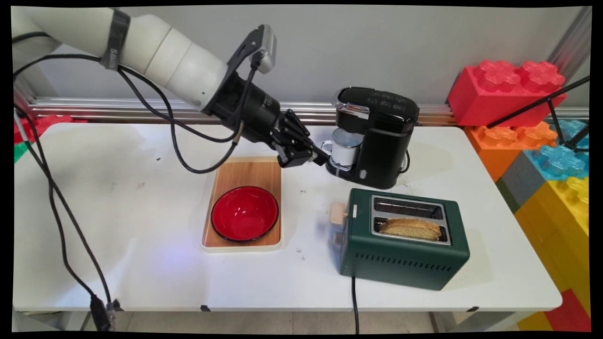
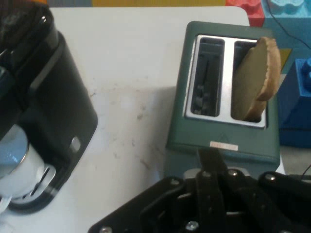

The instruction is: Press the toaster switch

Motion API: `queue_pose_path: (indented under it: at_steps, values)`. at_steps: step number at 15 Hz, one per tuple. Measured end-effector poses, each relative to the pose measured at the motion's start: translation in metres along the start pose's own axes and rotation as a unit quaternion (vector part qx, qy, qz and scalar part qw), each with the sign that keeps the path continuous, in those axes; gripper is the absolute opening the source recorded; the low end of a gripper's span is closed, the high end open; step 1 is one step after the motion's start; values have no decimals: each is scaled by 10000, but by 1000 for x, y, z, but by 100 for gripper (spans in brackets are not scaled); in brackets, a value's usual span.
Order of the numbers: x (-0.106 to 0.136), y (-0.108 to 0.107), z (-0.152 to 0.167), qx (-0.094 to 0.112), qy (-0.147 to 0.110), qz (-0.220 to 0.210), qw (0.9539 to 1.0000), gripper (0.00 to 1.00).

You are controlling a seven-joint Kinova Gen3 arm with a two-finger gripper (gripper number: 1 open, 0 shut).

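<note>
In the main view the gripper (image 1: 316,157) hangs low over the white table (image 1: 141,212), pointing toward the white mug (image 1: 346,146) that sits under the spout of the black coffee maker (image 1: 377,136); its tip is right at the mug's handle side, but whether it touches the mug, and whether it is apart or together, cannot be told. Just below and behind the gripper lies a wooden tray (image 1: 245,172) carrying a red bowl (image 1: 244,213). Ahead of it and nearer the camera stands a green toaster (image 1: 405,245) with a slice of toast (image 1: 411,228) in its near slot. In the hand view only the gripper's black linkage shows at the bottom edge; the coffee maker (image 2: 43,97) with the mug (image 2: 19,165) lies to the left, the toaster (image 2: 226,92) beyond the linkage, the toast (image 2: 257,77) upright in its right slot.
</note>
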Motion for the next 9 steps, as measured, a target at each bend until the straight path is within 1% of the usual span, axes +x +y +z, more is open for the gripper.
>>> queue_pose_path:
  at_steps: [5,9]
  values:
    - [-2,3,12,-76,95,148,9998,0]
    - [-14,3,27,-145,161,239,9995,0]
